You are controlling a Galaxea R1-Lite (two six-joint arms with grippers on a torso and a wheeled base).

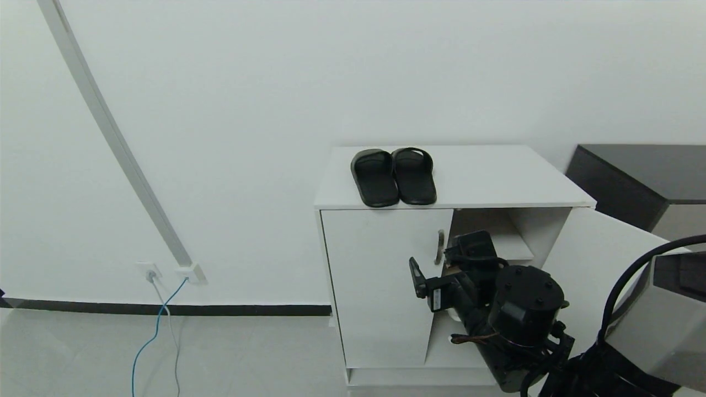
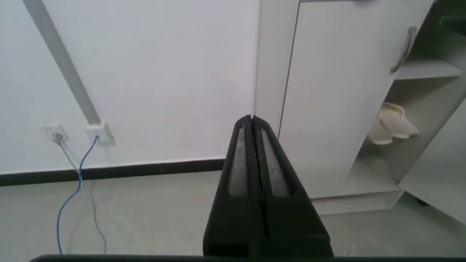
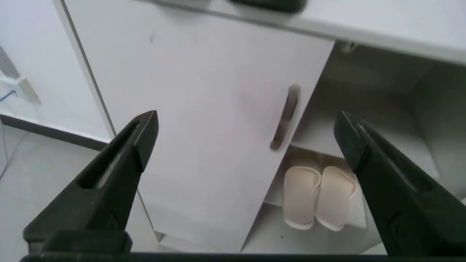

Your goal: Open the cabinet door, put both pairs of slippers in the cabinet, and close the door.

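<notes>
Nearest the head camera, the right claw [image 3: 246, 120] is held spread wide and empty in front of the white wooden cabinet [image 1: 496, 176]. It is level with the curved metal handle [image 3: 284, 116] of the closed left-hand door [image 3: 196, 109] and is judged to be free for the next pick. The right-hand door [image 1: 595, 259] stands swung open, so the inside can be reached. A pair of pale cream slippers [image 3: 320, 196] is seen side by side low inside, below the inner shelf [image 2: 429, 69], already stowed. The pair of black rubber slippers [image 1: 393, 176] lies on the cabinet's top at its front edge, presumably within easy reach. The left claw [image 2: 252, 124] is pressed shut on nothing, off to the cabinet's left, out of the way.
</notes>
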